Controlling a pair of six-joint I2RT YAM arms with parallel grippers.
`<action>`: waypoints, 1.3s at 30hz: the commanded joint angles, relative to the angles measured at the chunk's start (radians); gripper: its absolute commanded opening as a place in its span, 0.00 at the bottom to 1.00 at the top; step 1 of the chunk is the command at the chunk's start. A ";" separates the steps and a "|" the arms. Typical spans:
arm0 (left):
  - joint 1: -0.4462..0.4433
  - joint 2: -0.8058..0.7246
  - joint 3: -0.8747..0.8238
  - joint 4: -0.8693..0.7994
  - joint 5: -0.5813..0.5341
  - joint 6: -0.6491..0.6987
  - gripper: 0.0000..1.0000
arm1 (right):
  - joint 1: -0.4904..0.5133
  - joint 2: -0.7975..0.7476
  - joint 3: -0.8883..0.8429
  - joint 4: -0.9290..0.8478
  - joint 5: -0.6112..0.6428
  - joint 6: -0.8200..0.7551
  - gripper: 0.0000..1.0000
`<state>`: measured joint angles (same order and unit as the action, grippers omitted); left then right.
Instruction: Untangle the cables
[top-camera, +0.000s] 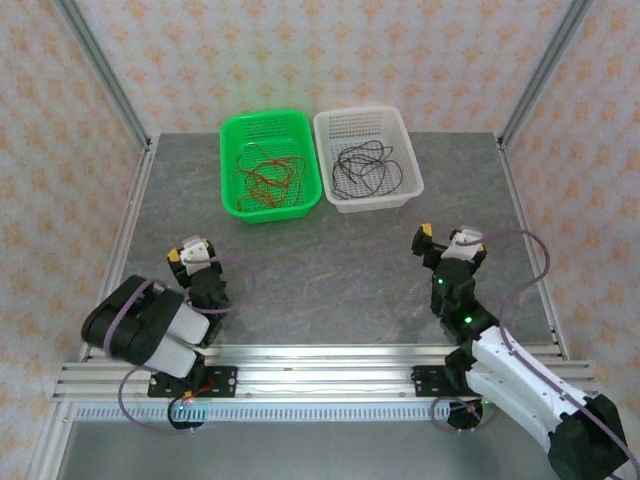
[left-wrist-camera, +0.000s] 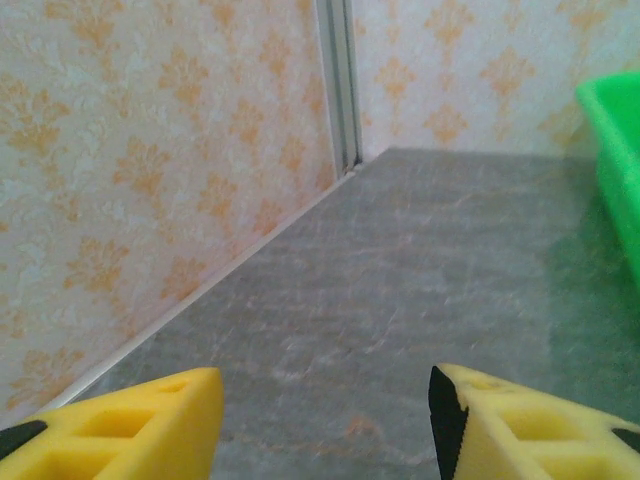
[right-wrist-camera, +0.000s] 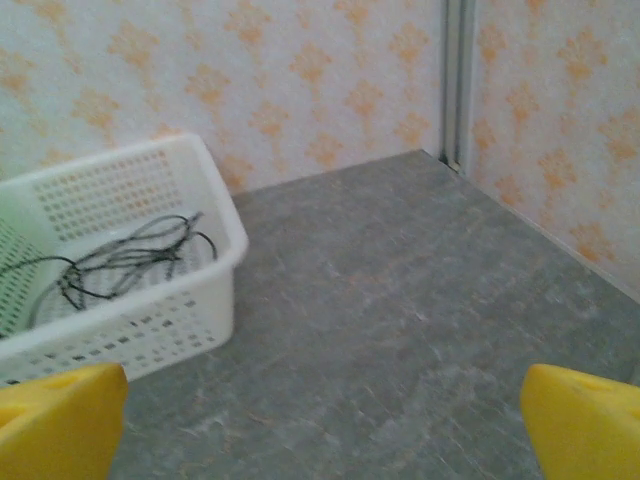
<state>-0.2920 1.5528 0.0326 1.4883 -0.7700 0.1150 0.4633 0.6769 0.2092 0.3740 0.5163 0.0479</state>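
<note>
While the red cables (top-camera: 268, 178) were seen coiled inside the green basket (top-camera: 225, 165), the black cables (top-camera: 368, 168) were seen in the white basket (top-camera: 360, 113) set just beside it on the right. Nearer than the green basket, over the bare table (top-camera: 330, 280), the left claw (top-camera: 191, 253) was held with jaws apart on nothing. Farther right, the right claw (top-camera: 447, 238) was spread wide, likewise empty.

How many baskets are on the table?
2. The green basket sits at the far middle of the table with red cables in it. The white basket is right beside it, holding black cables.
</note>
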 joint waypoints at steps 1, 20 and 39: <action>0.016 0.039 0.041 0.321 0.035 0.049 0.60 | -0.041 0.007 -0.068 0.173 0.021 0.004 1.00; 0.317 -0.030 0.115 -0.053 0.612 -0.210 0.98 | -0.505 0.568 -0.136 0.870 -0.366 0.100 1.00; 0.308 -0.018 0.188 -0.182 0.759 -0.140 0.99 | -0.460 0.840 0.022 0.853 -0.602 -0.085 1.00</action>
<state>0.0196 1.5276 0.2050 1.3304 -0.0566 -0.0441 -0.0006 1.5276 0.2356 1.1912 -0.0792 -0.0174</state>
